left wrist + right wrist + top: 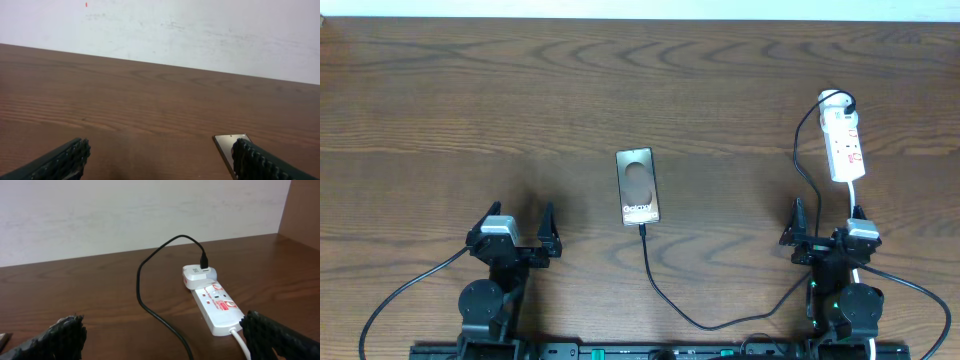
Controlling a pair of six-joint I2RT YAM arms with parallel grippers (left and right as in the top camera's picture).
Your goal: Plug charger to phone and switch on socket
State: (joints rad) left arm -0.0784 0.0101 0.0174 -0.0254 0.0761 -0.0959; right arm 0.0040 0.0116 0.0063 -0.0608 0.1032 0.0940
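In the overhead view the phone (pixel 638 187) lies flat near the centre of the frame on the brown wooden table (pixel 470 90), face up with its lettering toward the lower edge. The charger (pixel 649 268) meets the phone's lower short edge with its small tip, though whether it is fully seated cannot be told. Its thin black cable loops down toward the bottom of the frame, then swings right and climbs along the right side to the socket (pixel 845 140) at the upper right. In the right wrist view the socket (pixel 217 305) sits right of centre. A white adapter (pixel 197 275) is plugged in at its far end, the black cable (pixel 139 287) arches up and into the adapter from above, and a white cord (pixel 242 345) leaves the near end. The position of the red-marked switches cannot be told. The left gripper (pixel 520 215) rests at the lower left, jaws spread wide and grasping nothing; in its wrist view the phone's corner (pixel 230 145) shows beside the right-hand finger (pixel 260 162). The right gripper (pixel 825 218) sits at the lower right, just below the socket, jaws likewise released and apart
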